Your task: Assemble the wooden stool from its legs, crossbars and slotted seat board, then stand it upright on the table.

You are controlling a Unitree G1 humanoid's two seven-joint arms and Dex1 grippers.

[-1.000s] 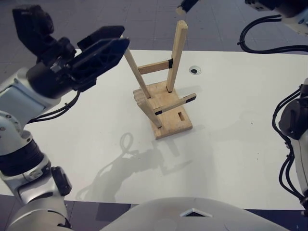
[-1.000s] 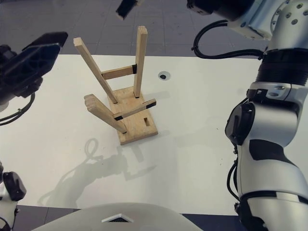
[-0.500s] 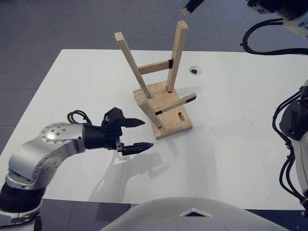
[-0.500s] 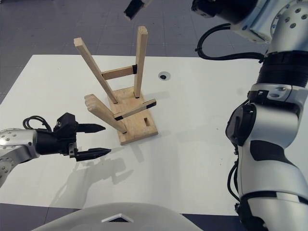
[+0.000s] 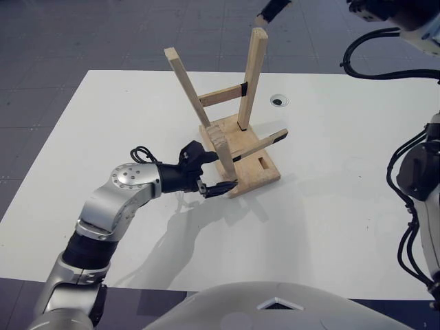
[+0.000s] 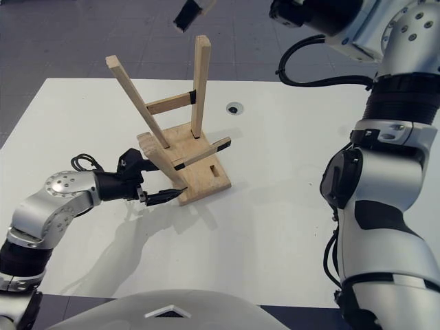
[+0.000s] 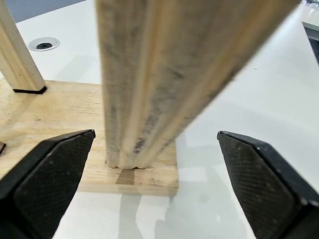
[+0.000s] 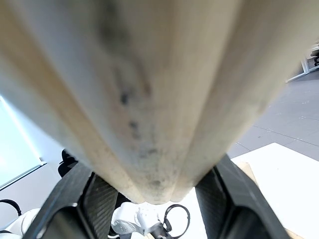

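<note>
Your stool sits partly built near the middle of the table (image 5: 344,227), legs pointing up. The slotted seat board (image 5: 249,173) lies flat on the tabletop and carries three legs. An upright long leg (image 5: 252,79) is seated toward the far side of the board. A tilted long leg (image 5: 187,86) leans off toward your left. A near leg (image 5: 222,146) is planted close to the board's near-left corner and also leans. An upper crossbar (image 5: 220,95) joins the two long legs. A lower crossbar (image 5: 262,144) runs from the near leg out to the right, its far end hanging free above the board. One slot (image 5: 263,163) near the right edge of the board stands open.

Your left gripper (image 5: 221,172) is down low over the table with its fingers spread on either side of the near leg's foot. In the left wrist view both pads (image 7: 47,179) stand off from the wood, so it grips nothing.

Your right gripper (image 6: 186,13) is held high over the top of the upright long leg. A loose wooden piece (image 8: 149,84) runs between its fingers and looks clamped, though this close you can't be sure of the contact. A cable hole (image 5: 276,102) sits in the table just beyond the stool on the right.
</note>
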